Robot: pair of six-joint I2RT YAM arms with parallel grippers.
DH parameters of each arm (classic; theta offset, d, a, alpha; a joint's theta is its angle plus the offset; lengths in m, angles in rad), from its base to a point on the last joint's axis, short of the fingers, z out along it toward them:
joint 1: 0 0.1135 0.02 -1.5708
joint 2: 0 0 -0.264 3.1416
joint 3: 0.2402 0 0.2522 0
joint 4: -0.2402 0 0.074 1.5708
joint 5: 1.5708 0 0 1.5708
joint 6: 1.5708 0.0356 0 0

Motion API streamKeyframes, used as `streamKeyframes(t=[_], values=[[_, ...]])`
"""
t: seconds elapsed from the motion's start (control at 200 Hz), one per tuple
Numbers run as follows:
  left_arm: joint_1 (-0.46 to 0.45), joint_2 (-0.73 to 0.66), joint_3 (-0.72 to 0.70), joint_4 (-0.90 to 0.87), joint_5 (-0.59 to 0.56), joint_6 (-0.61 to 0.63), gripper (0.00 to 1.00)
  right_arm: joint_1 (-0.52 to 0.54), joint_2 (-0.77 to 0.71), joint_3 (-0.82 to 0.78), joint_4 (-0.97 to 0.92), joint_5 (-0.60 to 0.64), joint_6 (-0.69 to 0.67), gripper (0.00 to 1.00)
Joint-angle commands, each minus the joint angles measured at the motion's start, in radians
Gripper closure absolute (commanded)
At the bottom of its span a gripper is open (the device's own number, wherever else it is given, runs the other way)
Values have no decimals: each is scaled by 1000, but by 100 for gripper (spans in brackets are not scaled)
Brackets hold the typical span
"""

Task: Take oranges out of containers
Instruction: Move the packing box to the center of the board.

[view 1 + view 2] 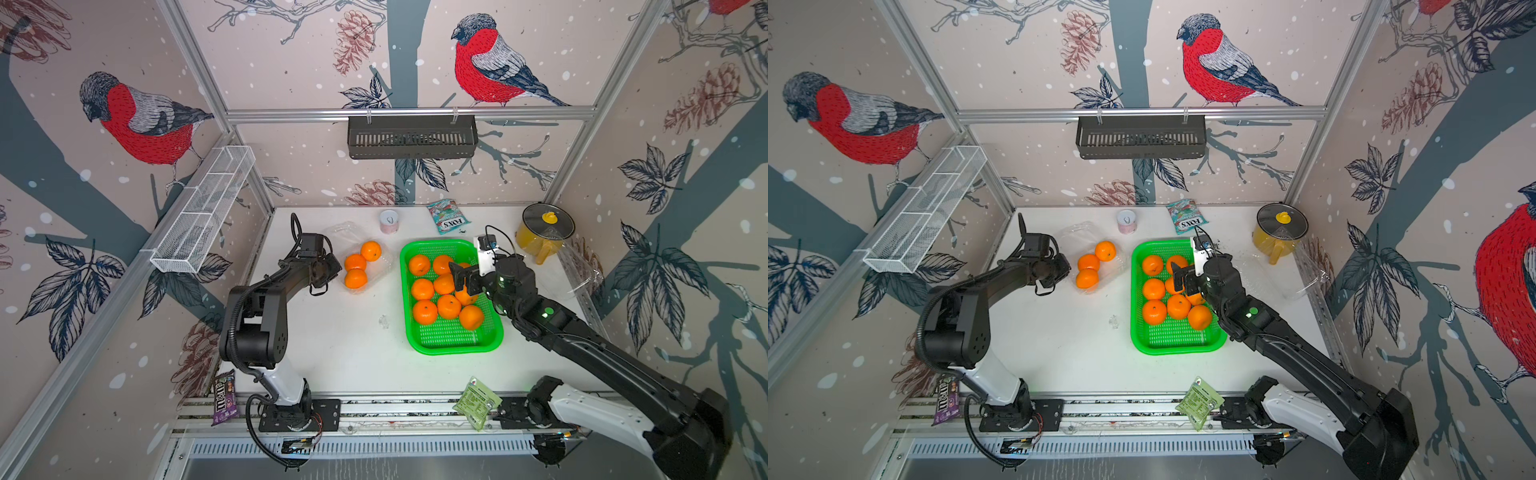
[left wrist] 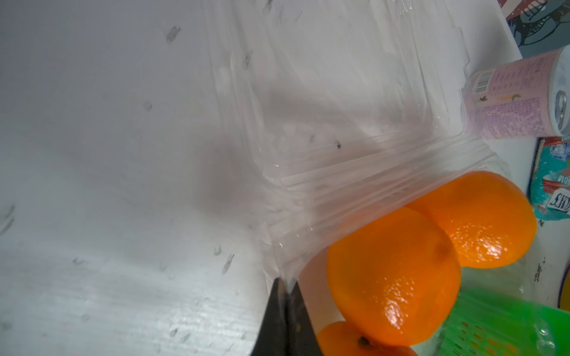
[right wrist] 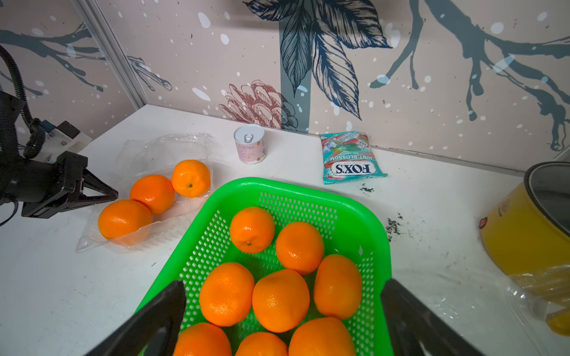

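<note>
– Oranges (image 1: 356, 263) are what we track, but shall we go from the biggest thing down?
– Yes. The white table (image 1: 332, 357) carries everything. The green tray (image 1: 457, 347) sits in its middle, between both arms, so we judge it to be the drop place that either arm can reach.
– Most of the fruit already lies in it.
– Next, the two containers. The empty container (image 1: 579, 272) lies by the yellow pot (image 1: 530, 243), clear of the work. The open container (image 3: 160, 148) lies just beside the tray with its lid folded flat toward the back wall, so we can reach the fruit from above.
– Three oranges sit inside it, touching one another.
– We judge the task well along, with only these three left to lift out.
– Now the grippers. The left gripper (image 2: 285, 297) is fully closed, pinching the thin clear rim of the open container at a corner.
– We read that as anchoring, since so light a box could slide or lift with a fruit.
– The right gripper (image 3: 283, 311) hangs over the tray, jaws spread wide, nothing between them.
– Then it is free to cross to the three.
</note>
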Motion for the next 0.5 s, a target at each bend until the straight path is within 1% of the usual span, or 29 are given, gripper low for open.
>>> streamKeyframes(t=[0.0, 0.105, 0.225, 0.325, 0.375, 0.495], values=[[-6, -76, -63, -46, -39, 15, 100, 1, 37, 21, -20, -49, 11, 1], [-6, -182, -169, -41, -60, -2, 100, 9, 88, 55, -28, -113, 32, 1], [-6, -306, -286, -27, -89, -27, 100, 48, 166, 120, -48, -159, 61, 1], [-6, -424, -357, -27, -106, -47, 100, 126, 238, 192, -73, -151, 70, 1], [-6, -480, -384, -32, -113, -54, 100, 171, 298, 228, -78, -137, 70, 0], [-6, -570, -446, -41, -116, -69, 100, 248, 419, 336, -109, -130, 96, 1]])
